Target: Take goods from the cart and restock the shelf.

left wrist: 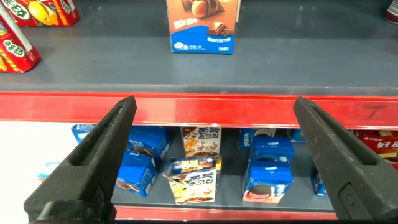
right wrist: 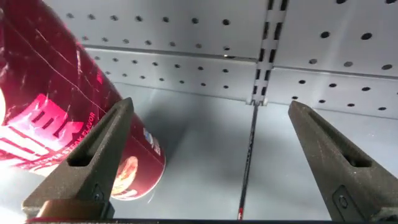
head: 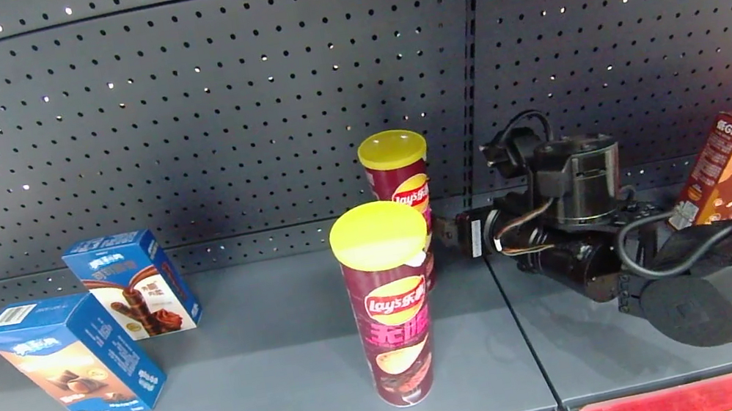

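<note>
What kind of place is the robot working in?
Probably a shop, or a mock-up of one: a grey metal shelf with a red front edge, a grey perforated back panel, and packaged snacks, such as tall maroon cans with yellow lids and blue cardboard boxes.

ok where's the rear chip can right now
In the head view the rear chip can stands mid-way along the shelf, close to the pegboard wall, just behind the front chip can, with the open right pincer at its right.
</note>
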Controlling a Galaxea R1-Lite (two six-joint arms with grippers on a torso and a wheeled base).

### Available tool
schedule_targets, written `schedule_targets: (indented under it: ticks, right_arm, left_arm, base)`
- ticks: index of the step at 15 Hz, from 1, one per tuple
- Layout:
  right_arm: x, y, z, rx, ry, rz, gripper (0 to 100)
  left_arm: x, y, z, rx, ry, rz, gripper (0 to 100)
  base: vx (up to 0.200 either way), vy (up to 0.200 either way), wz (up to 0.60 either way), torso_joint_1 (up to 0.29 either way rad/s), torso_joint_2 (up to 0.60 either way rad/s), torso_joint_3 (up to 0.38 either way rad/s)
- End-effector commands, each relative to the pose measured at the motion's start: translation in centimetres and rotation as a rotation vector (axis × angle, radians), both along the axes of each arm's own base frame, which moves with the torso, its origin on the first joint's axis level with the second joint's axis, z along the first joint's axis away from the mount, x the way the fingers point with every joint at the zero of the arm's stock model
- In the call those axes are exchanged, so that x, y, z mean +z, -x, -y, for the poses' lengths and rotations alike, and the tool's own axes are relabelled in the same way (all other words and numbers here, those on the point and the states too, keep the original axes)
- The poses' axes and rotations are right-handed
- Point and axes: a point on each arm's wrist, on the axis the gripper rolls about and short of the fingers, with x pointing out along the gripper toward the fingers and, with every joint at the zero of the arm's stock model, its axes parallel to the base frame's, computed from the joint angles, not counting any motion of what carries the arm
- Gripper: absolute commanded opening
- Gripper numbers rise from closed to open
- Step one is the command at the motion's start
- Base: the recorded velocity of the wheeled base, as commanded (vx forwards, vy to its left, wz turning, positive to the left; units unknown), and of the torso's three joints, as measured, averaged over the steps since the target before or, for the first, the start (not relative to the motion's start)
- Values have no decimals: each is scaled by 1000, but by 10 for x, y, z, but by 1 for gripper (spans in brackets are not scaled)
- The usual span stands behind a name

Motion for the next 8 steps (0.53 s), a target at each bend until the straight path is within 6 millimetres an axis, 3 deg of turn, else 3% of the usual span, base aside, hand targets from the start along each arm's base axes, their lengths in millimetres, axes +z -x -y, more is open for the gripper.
schedule_targets:
  ticks: [1, 5, 8]
  right_arm:
    - [6, 5, 2, 4, -9, 12, 100]
    - [4, 12, 8, 6, 0, 0, 100]
    - [28, 33, 32, -12, -11, 45, 100]
  left_arm:
    - [0, 0, 0, 1, 0, -1, 100]
    - [0, 0, 0, 1, 0, -1, 100]
    - [0, 0, 0, 2, 0, -1, 100]
  base:
    - [0, 0, 0, 0, 0, 0]
    - [0, 0, 0, 0, 0, 0]
    - [0, 0, 0, 0, 0, 0]
